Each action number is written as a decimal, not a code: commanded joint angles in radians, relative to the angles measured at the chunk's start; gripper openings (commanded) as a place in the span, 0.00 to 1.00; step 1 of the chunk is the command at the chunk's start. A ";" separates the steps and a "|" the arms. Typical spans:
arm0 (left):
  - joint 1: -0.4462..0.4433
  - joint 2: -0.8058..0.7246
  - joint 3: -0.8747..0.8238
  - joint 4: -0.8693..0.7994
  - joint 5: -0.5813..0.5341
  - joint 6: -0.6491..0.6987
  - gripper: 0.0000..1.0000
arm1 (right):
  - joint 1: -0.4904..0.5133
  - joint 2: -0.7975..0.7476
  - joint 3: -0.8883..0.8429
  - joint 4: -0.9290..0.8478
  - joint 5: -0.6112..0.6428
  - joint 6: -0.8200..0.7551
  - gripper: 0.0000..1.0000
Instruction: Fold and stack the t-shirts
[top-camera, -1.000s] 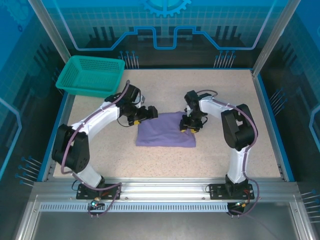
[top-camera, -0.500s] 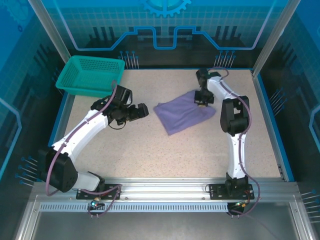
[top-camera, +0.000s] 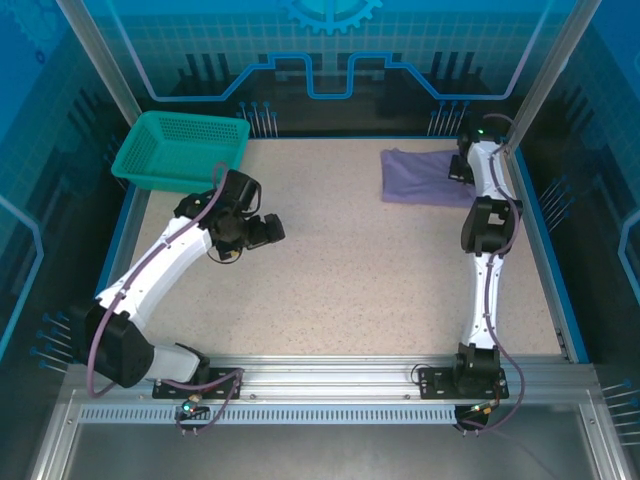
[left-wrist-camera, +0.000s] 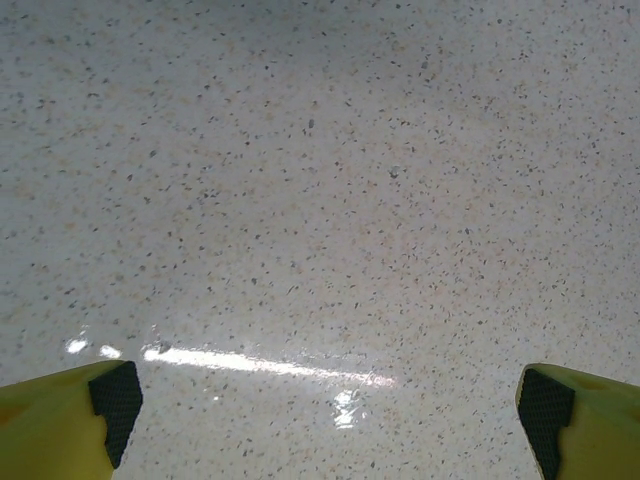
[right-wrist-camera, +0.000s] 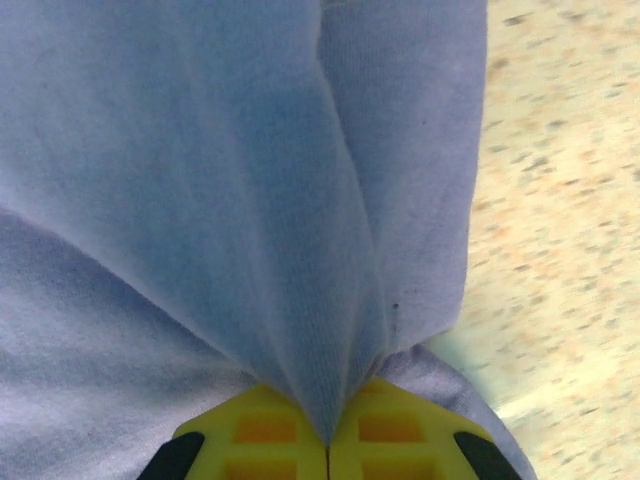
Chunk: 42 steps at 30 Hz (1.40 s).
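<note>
We see the folded lavender t-shirt (top-camera: 425, 176) lying at the far right corner of the table (top-camera: 350, 270), a pleat of its cloth pinched tight in the right jaws. The left jaws stand spread wide above bare table, left of centre.

The lavender t-shirt (top-camera: 418, 176) lies as a flat rectangle in the upper right of the frame, its right edge at the right gripper (top-camera: 459, 170). The left gripper (top-camera: 270, 230) sits over bare table (top-camera: 350, 290) left of centre, below the teal basket (top-camera: 170, 176).
</note>
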 joint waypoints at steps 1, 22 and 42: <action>0.013 -0.014 0.056 -0.114 -0.039 -0.027 0.99 | -0.041 0.016 0.055 0.077 0.030 -0.046 0.07; 0.036 0.155 0.253 -0.236 0.011 -0.016 0.99 | -0.150 0.098 0.154 0.196 -0.059 0.033 0.41; 0.036 0.075 0.230 -0.178 -0.064 -0.065 0.99 | -0.085 -0.405 -0.523 0.398 -0.237 0.143 0.56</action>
